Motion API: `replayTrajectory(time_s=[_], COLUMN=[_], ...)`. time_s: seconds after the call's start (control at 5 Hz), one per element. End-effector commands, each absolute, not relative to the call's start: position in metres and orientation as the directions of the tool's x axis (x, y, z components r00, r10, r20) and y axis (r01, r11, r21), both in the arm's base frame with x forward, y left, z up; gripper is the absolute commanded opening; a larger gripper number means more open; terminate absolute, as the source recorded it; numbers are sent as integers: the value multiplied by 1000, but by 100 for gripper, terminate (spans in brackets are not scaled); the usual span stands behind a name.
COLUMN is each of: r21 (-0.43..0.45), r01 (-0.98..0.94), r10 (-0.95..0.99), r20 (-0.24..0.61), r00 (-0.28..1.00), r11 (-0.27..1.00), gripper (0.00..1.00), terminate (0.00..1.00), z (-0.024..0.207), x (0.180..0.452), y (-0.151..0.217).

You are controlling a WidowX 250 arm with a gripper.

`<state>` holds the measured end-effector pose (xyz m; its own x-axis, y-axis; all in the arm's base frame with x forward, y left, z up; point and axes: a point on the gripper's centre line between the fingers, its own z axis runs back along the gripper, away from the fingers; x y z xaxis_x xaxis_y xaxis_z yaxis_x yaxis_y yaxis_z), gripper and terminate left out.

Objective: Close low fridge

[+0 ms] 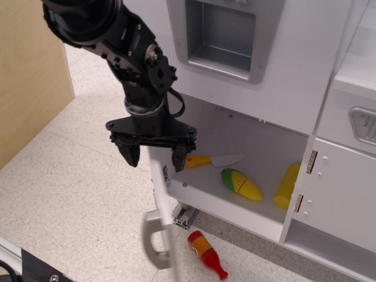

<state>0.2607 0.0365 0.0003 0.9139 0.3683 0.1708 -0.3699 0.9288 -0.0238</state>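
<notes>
The low fridge is the white lower compartment [235, 205] of a toy kitchen. Its flat white door [164, 217] stands edge-on to the camera, about half open, with its grey D-shaped handle [152, 241] at the outer end. My black gripper [154, 156] is open, its two fingers straddling the door's top edge near the hinge [166, 175], one on each side. Inside the compartment lie a toy knife [212, 160], a corn cob [241, 183] and a yellow item [287, 185].
A red and yellow toy bottle [207, 254] lies on the speckled floor below the compartment. A wooden panel [29, 76] stands at the left. A smaller white cabinet door [338, 200] is at the right. The upper panel holds a grey dispenser recess [220, 38].
</notes>
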Motion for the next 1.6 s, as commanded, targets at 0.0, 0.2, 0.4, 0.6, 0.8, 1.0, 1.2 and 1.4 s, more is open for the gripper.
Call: replayTrajectory(time_s=[0.0, 0.2, 0.4, 0.6, 0.8, 1.0, 1.2, 1.4], r21=[-102, -166, -118, -48, 25, 77, 78, 69], r01=[-353, -297, -270, -255, -229, -215, -245, -256], r10=[367, 330, 290, 259, 218, 193, 222, 235], r20=[228, 228, 225, 217, 228, 228, 223, 224], r00=[902, 916, 930, 941, 949, 954, 949, 946], r11=[930, 940, 956, 966, 973, 974, 966, 964], gripper=[100, 100, 100, 100, 100, 100, 100, 100], terminate=[0, 0, 0, 0, 0, 0, 0, 0], z=[47, 74, 75, 52, 18, -15, -40, -54], x=[273, 257, 234, 223, 218, 220, 228, 242], y=[35, 45, 63, 80, 91, 91, 82, 66])
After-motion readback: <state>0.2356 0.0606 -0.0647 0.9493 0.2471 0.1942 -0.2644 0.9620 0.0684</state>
